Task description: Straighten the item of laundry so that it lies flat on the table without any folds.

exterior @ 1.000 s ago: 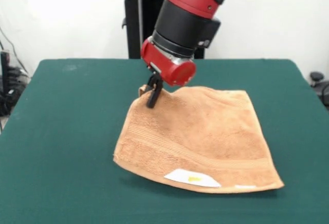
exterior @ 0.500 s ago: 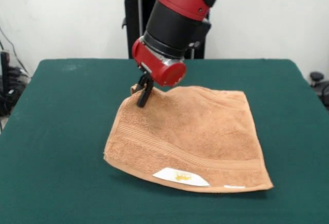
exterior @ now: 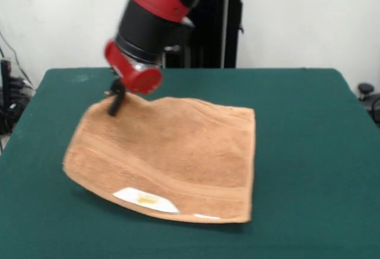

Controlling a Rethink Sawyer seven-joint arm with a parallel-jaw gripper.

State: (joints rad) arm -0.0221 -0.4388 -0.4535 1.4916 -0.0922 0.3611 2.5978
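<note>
- Dark green cloth covers the table (exterior: 297,110), which fills most of the front view, with a pale wall behind it.
- At the far side stands the black pedestal (exterior: 222,27), and the red and black arm (exterior: 151,21) comes down from the top of the picture toward the table's far left part.
- Below the arm's red end piece, the gripper (exterior: 114,103) shows as thin black fingers (exterior: 116,100) drawn close together, pinching the far left corner of the towel (exterior: 178,152).
- That corner is raised off the cloth, and the towel slopes down from it.
- It lies spread over the middle and left of the table, light brown, roughly square, with woven bands running near its near edge.
- Its near left edge looks lifted, with a shadow beneath it, and a soft ripple crosses the far edge just right of the gripper.
- A white label (exterior: 145,199) with a yellow mark sits on the near edge.
- Dark cables (exterior: 9,101) hang beyond the table's left side.
</note>
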